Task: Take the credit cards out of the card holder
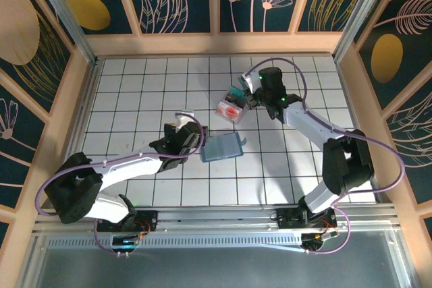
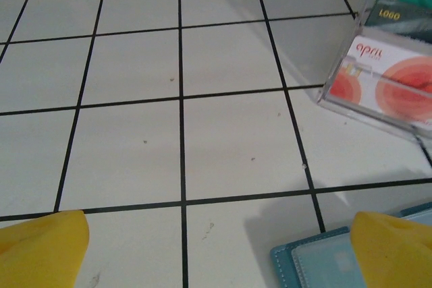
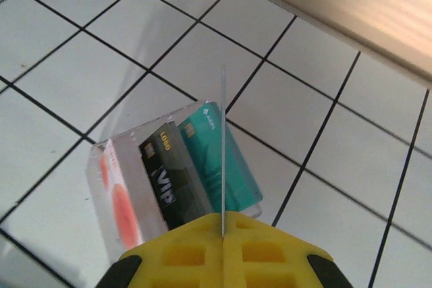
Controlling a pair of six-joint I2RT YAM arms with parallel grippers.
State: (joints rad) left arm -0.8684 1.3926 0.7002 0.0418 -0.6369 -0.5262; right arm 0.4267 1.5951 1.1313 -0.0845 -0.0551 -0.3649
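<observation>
The slate-blue card holder (image 1: 221, 148) lies flat mid-table; its stitched corner (image 2: 317, 264) sits beside my left gripper's right fingertip (image 2: 395, 247). My left gripper (image 2: 216, 261) (image 1: 191, 134) hovers open over bare tile just left of it. A whitish card with red blotches (image 2: 391, 79) (image 3: 118, 207), a black VIP card (image 3: 169, 173) and a teal card (image 3: 223, 160) stand in a clear plastic case (image 1: 229, 109). My right gripper (image 3: 223, 224) (image 1: 253, 94) is shut on a thin sheet seen edge-on, rising over that case; whether it is a card or clear panel is unclear.
The floor is white tile with black grid lines (image 2: 181, 133). A wooden wall (image 3: 351, 11) runs close behind the clear case, and wooden rails (image 1: 81, 99) border the table left and right. Open tiles lie left of the case and in front of the wallet.
</observation>
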